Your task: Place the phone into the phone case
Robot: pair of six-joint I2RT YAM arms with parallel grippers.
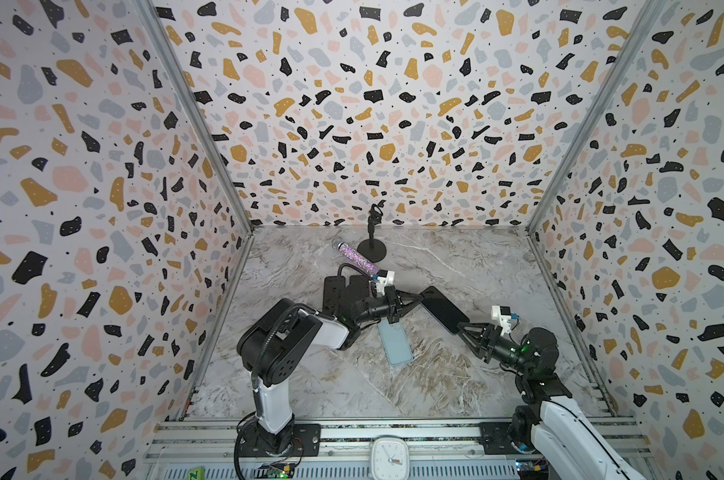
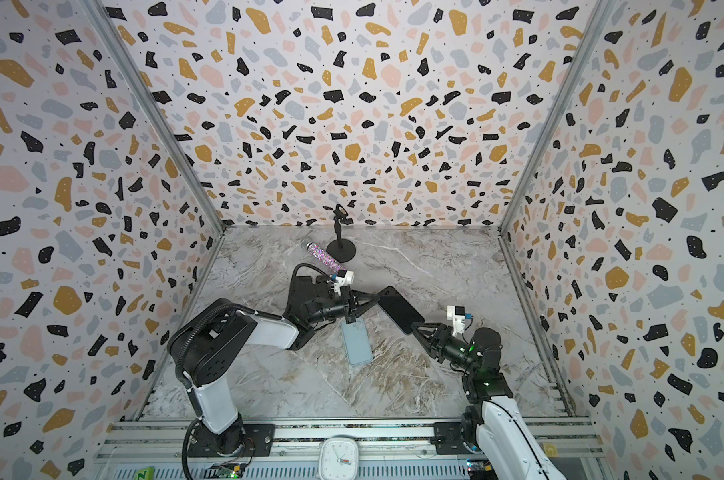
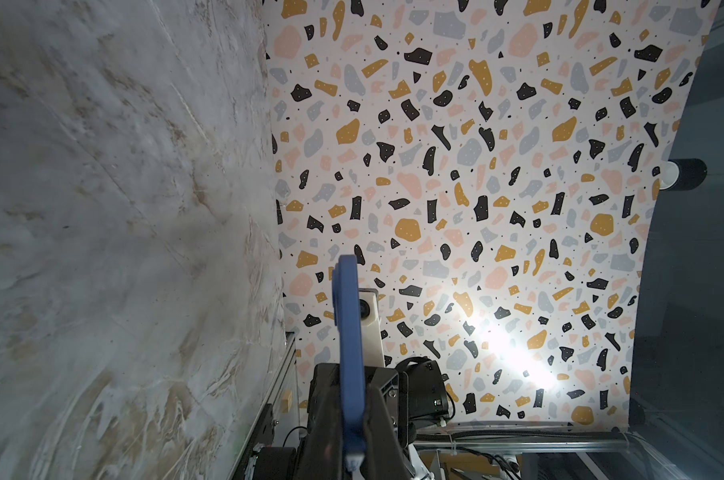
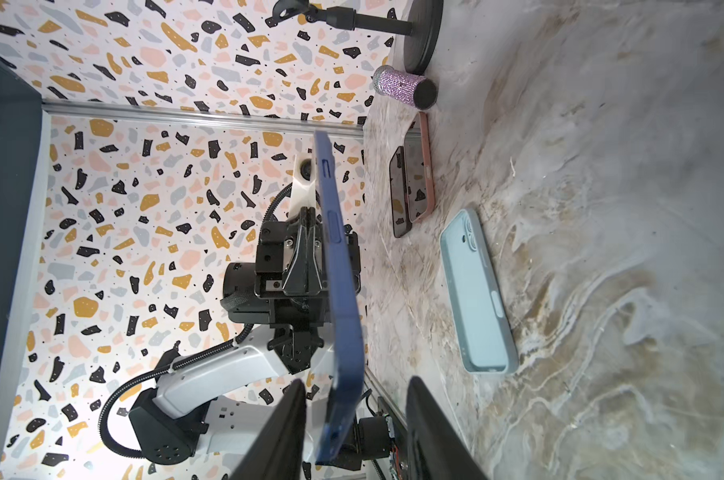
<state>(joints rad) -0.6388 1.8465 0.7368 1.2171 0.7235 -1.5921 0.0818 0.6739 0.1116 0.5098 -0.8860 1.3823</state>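
The pale blue phone case (image 1: 395, 343) lies flat on the marble table (image 1: 310, 386). Just past it the right gripper (image 1: 460, 326) straddles the raised phone's (image 1: 443, 309) near end, fingers (image 4: 285, 424) spread clear of it; the left gripper (image 1: 419, 297) pinches its far end.

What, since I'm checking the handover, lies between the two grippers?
The blue phone: left gripper shut on one end, right gripper around the other end, jaws not yet closed. Both top views show it.
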